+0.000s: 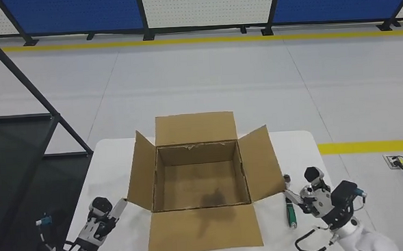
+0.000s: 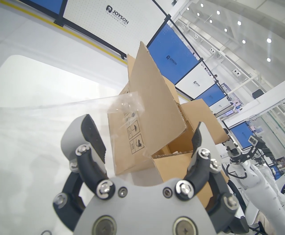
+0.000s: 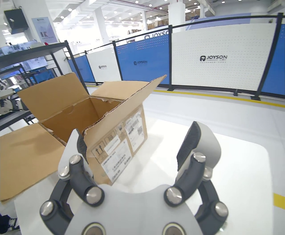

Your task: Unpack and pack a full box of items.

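Brown cardboard box (image 1: pixel 201 184), mouth up, flaps splayed, sits on white desk (image 1: pixel 111 164) between left tool (image 2: pixel 143 121) and right tool (image 3: pixel 137 129), both spread wide, gripping nothing; left wrist view adds clear tape (image 2: pixel 125 103) on a flap, right wrist view white labels (image 3: pixel 133 130) on a wall.

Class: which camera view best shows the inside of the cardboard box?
The top view: it looks straight down onto the box floor. The left wrist view shows flaps and an outer wall. The right wrist view shows a labelled wall and part of the inside.
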Available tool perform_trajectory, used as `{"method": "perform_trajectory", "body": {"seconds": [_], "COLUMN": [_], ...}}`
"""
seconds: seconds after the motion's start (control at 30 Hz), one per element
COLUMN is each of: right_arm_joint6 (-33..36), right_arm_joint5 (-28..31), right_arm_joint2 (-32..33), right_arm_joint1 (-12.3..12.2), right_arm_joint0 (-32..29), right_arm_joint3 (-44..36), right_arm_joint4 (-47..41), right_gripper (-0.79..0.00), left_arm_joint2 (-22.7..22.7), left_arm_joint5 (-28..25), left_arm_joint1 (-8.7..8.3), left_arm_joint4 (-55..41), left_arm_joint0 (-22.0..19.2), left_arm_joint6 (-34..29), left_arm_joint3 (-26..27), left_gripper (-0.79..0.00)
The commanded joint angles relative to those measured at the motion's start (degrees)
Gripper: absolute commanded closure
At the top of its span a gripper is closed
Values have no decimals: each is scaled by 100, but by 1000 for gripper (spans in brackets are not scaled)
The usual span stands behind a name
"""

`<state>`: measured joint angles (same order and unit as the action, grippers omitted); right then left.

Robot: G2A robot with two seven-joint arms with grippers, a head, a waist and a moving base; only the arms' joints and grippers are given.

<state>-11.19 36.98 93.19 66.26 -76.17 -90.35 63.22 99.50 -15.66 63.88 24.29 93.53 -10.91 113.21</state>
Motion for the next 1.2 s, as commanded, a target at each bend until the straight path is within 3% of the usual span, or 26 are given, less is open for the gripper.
{"method": "perform_trajectory", "body": {"seconds": [0.0, 0.1, 0.3, 0.57, 0.97, 1.17], "right_arm_joint6": [79, 139, -91, 94, 0, 253], "right_arm_joint5": [-138, -121, 947, 141, 324, 471], "right_arm_joint2": [141, 194, 473, 430, 262, 128], "right_arm_joint1": [-29, -51, -129, -158, -193, -225], "right_arm_joint0": [-2, 35, 185, 360, 878, 1005], "right_arm_joint3": [92, 336, 954, 1196, 2073, 2291], "right_arm_joint4": [267, 363, -319, 397, 334, 511], "right_gripper": [-785, -785, -785, -785, -785, -785], "left_arm_joint2": [-18, -58, -162, -253, -212, -237], "left_arm_joint5": [8, 11, 57, 107, -599, -392], "left_arm_joint1": [4, 8, 18, 30, 25, 21], "left_arm_joint4": [2, 13, 86, 172, 218, 423], "left_arm_joint0": [-8, -44, -128, -188, 6, -82], "left_arm_joint6": [-11, -45, -111, -146, -119, -271], "left_arm_joint3": [-7, -19, -22, 0, 111, 2], "left_gripper": [-785, -785, -785, -785, -785, -785]}}
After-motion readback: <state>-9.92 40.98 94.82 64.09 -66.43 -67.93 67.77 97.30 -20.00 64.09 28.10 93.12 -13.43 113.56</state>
